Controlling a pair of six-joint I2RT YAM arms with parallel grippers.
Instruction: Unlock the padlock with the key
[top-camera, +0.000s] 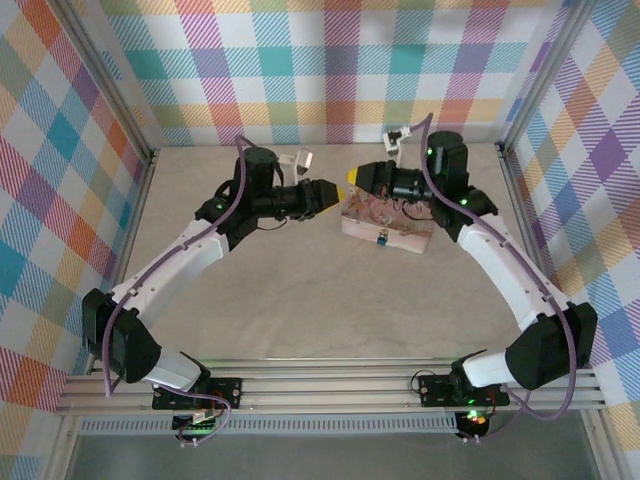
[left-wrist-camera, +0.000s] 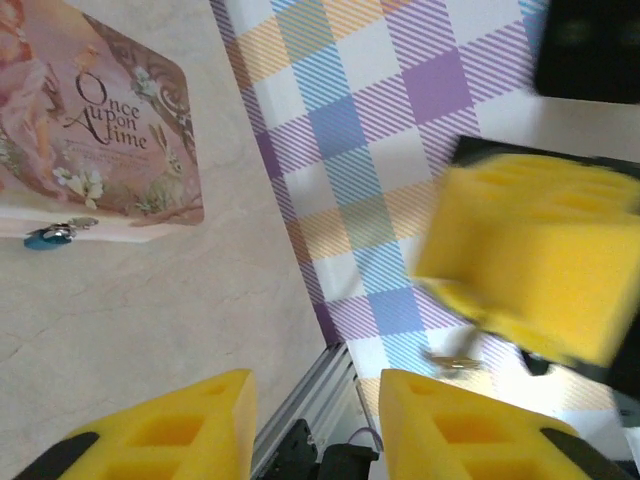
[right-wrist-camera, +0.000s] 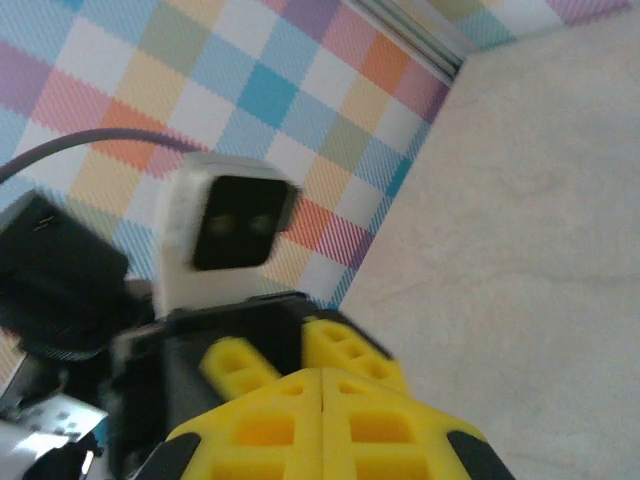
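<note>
Count it up: two arms, two claws, one box, one padlock. Overhead, the left gripper (top-camera: 325, 195) and right gripper (top-camera: 352, 178) meet nose to nose just above frame centre, right by the upper left corner of the pink box (top-camera: 388, 222). The little blue padlock (top-camera: 382, 238) hangs on the box's lower edge there. It all sits on a beige table (top-camera: 300, 310), walled in by pastel plaid cloth (top-camera: 330, 60), with an aluminium rail (top-camera: 330, 385) along the bottom.

The left wrist view adds the lid's lettering, "Once Upon a Time", upper left, with the padlock at the far left edge beneath it. The left claw's yellow fingers (left-wrist-camera: 200, 430) stand apart at the bottom, nothing between them. A small metallic bit (left-wrist-camera: 455, 362) hangs under the blurred right claw, too smeared to name.

Right wrist view: the yellow pads (right-wrist-camera: 380, 420) are pressed together, seam tight; whether they pinch anything, I cannot tell
</note>
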